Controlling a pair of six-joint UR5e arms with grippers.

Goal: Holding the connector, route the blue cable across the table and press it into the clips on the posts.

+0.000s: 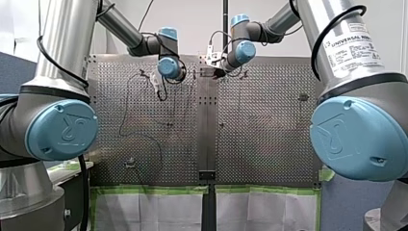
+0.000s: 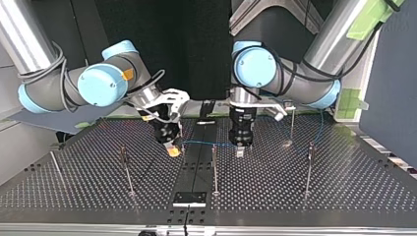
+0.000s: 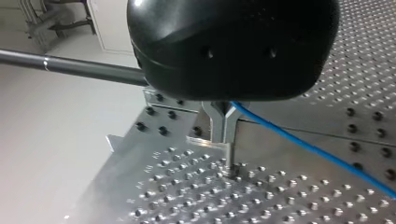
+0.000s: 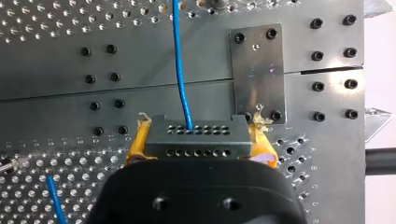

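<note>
Right wrist view: your right gripper clamps the connector (yellow pads either side). Your left gripper pinches the blue cable.

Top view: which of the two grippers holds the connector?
My right gripper, at the view's left: its yellow pads clamp the connector; my left gripper holds only the blue cable.

— What sort of place is this?
— A robotics lab. My left arm and my right arm, the latter labelled Universal Robots, flank a perforated metal tabletop.
— Anything else?
— Thin posts stand in its holes, and green tape edges its front.
</note>
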